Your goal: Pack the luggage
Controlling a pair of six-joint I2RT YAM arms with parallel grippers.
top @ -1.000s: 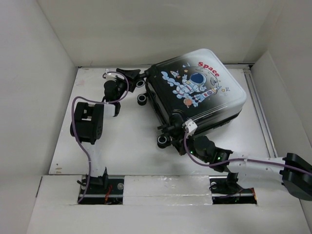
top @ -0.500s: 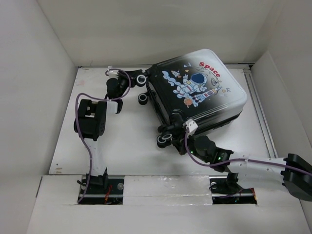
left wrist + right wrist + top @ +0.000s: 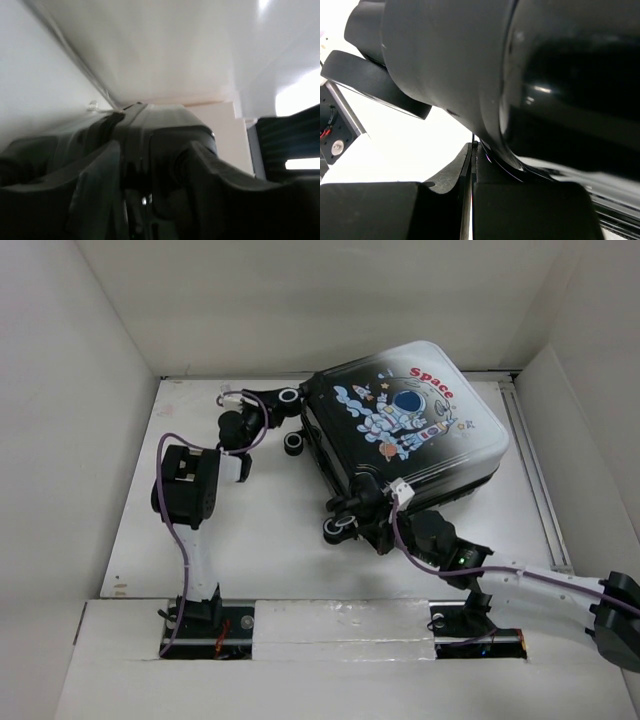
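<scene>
While the closed right tool [image 3: 372, 510] most likely grips the near-left corner of the luggage [image 3: 410, 420], the left tool [image 3: 272, 400] sits by a far-left wheel [image 3: 288, 397]; I cannot tell if it grips. The luggage lies shut at the far right of the worktop [image 3: 260, 530], so zipping probably comes next.

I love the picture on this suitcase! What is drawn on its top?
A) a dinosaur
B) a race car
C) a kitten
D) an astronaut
D: the top camera shows the luggage lying closed on the table, and its shell carries a cartoon astronaut beside the red word "Space".
</scene>
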